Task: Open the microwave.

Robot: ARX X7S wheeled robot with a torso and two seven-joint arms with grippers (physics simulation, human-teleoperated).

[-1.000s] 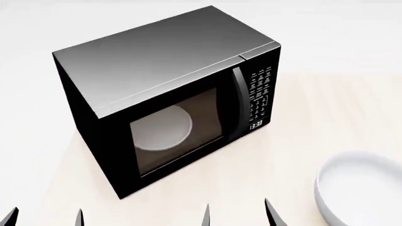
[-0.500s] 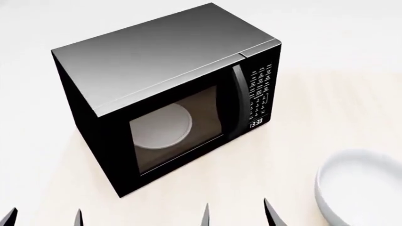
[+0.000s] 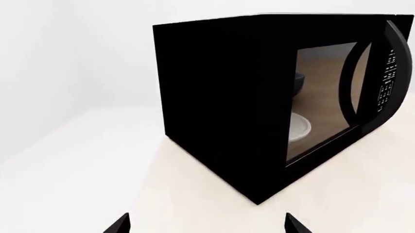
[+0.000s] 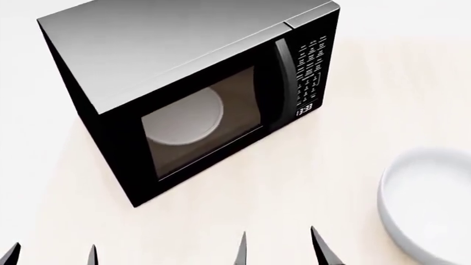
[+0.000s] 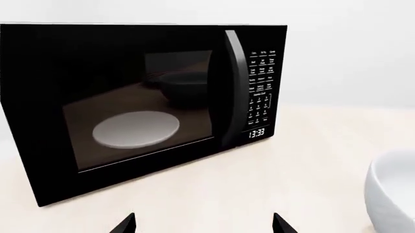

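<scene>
**Microwave door shut, both grippers parted and short of it**

Large black boxy microwave [image 4: 191, 94] with a grey top, standing on the pale cream tabletop [image 4: 294, 182], turned at an angle so the front faces toward the right gripper. Windowed door closed flush; white round turntable plate [image 4: 184, 118] visible through the glass. Curved vertical black handle [image 5: 232, 87] just beside the white-marked button panel [image 5: 261, 85], digital clock [image 5: 257, 132] reading 13:33 below it. Glossy white round bowl [image 4: 431, 201] well apart, on the table beyond the panel side. Left gripper [image 3: 207, 224] spread apart, nothing between its dark fingertips, facing the black side wall. Right gripper [image 5: 204, 224] likewise parted and empty, facing the door, clear of the handle.
</scene>
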